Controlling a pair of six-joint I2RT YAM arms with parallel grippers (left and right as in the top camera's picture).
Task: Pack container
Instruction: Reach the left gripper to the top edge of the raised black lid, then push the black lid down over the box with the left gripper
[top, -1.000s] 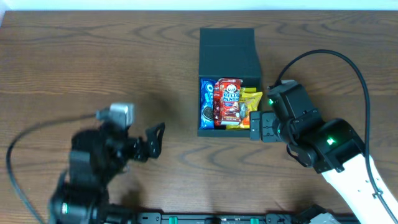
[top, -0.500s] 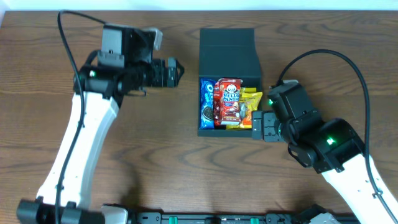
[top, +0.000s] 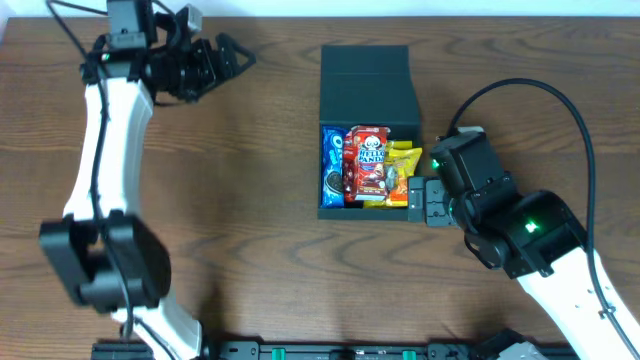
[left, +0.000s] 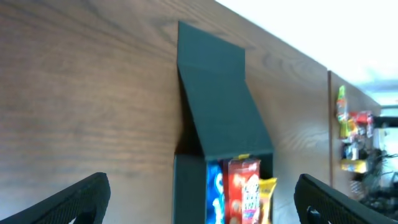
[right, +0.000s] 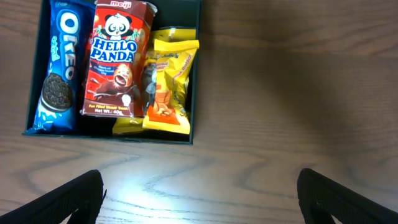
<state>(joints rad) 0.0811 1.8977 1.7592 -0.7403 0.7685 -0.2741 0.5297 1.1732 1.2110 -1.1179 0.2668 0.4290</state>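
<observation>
The dark container (top: 321, 205) stands at the table's middle back, its lid (top: 365, 85) open and leaning back. Inside lie a blue Oreo packet (top: 333, 165), a red Hello Panda box (top: 368, 160) and yellow snack packets (top: 403, 170). My left gripper (top: 235, 55) is open and empty at the far left, well apart from the lid, pointing toward it. The left wrist view shows the lid (left: 217, 106) between its fingers (left: 202, 186). My right gripper (top: 418, 203) is open and empty just beside the box's front right corner. The right wrist view shows its fingers (right: 200, 186) over bare wood below the container (right: 196, 81).
The brown wooden table (top: 240, 200) carries nothing else. Black cables loop from both arms, one behind the right arm (top: 520, 90). In the left wrist view, a cluttered shelf (left: 351, 137) stands beyond the table's edge.
My left arm has swung from the front left up to the far left of the table, gripper turned toward the lid. The right arm and the container have not moved.
</observation>
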